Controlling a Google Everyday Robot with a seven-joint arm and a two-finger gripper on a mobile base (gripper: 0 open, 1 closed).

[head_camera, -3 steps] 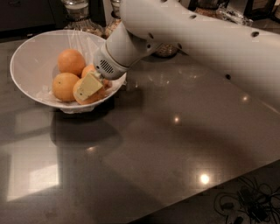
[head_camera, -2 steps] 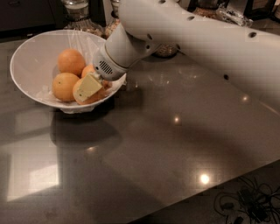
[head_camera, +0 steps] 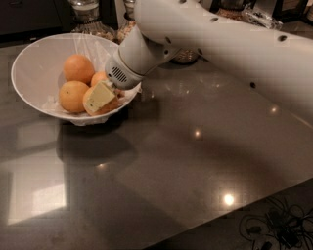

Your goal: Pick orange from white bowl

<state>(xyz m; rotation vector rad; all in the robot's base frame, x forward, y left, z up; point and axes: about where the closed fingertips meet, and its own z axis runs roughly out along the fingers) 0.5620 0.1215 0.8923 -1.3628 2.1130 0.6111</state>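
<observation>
The white bowl [head_camera: 34, 63] stands at the back left of the dark table, lined with crinkled clear film. It holds several oranges: one at the back [head_camera: 78, 67], one at the front left [head_camera: 72, 96], and one [head_camera: 98, 78] half hidden behind my wrist. My gripper [head_camera: 100, 96] reaches down into the bowl's right side from the white arm [head_camera: 220, 44]. It sits right against a further orange [head_camera: 103, 109] at the bowl's front right, covering most of it.
Glass jars [head_camera: 87, 13] stand behind the bowl, another [head_camera: 186, 56] under the arm. A tangle of dark cables [head_camera: 274, 229] lies beyond the table's near right edge. The glossy tabletop [head_camera: 186, 156] stretches right and forward of the bowl.
</observation>
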